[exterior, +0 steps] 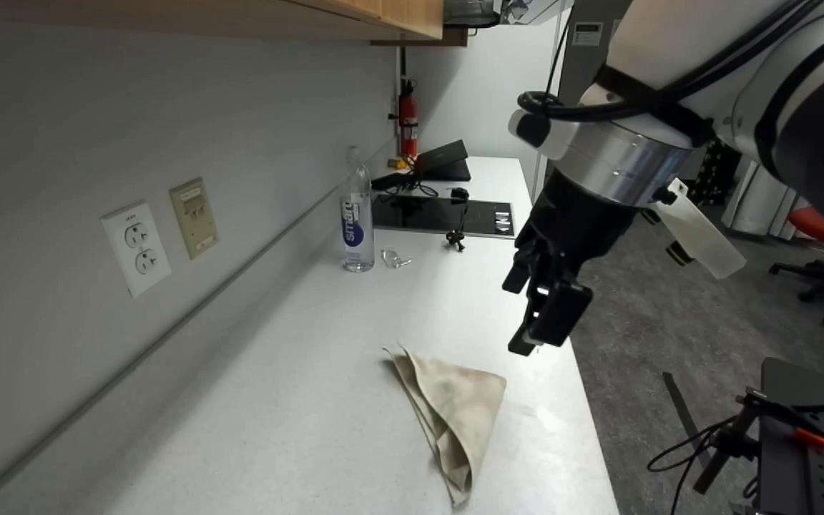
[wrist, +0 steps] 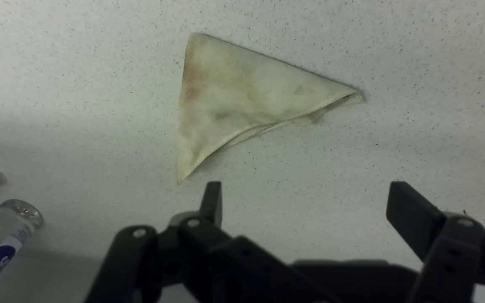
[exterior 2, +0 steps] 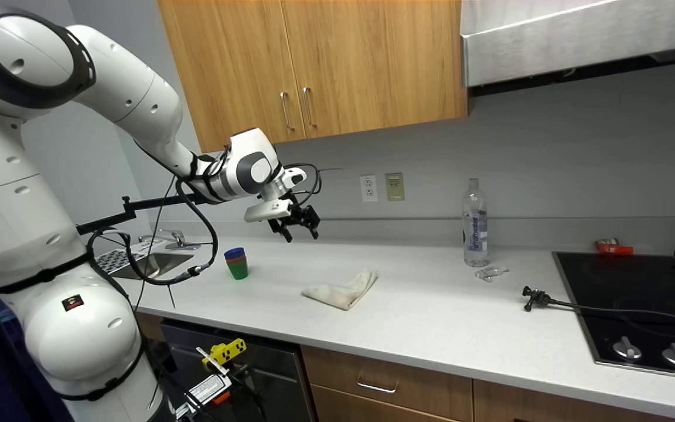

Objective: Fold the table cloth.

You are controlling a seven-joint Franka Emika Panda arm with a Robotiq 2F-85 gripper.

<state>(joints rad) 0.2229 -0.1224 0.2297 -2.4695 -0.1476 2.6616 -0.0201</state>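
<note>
The table cloth is off-white with faint reddish-brown stains. It lies on the white counter, folded over into a rough triangle with layers showing along one side. It also shows in an exterior view and in the wrist view, where its whole outline is visible. My gripper is open and empty, raised above the counter and apart from the cloth. It also shows in an exterior view. In the wrist view the gripper's fingers are wide apart with only counter between them, and one cloth corner lies near the left fingertip.
A clear bottle stands near the wall, with a small clear plastic item beside it. Stacked coloured cups stand near the sink. A black mount with a cable reaches onto the cooktop. Wooden cabinets hang above.
</note>
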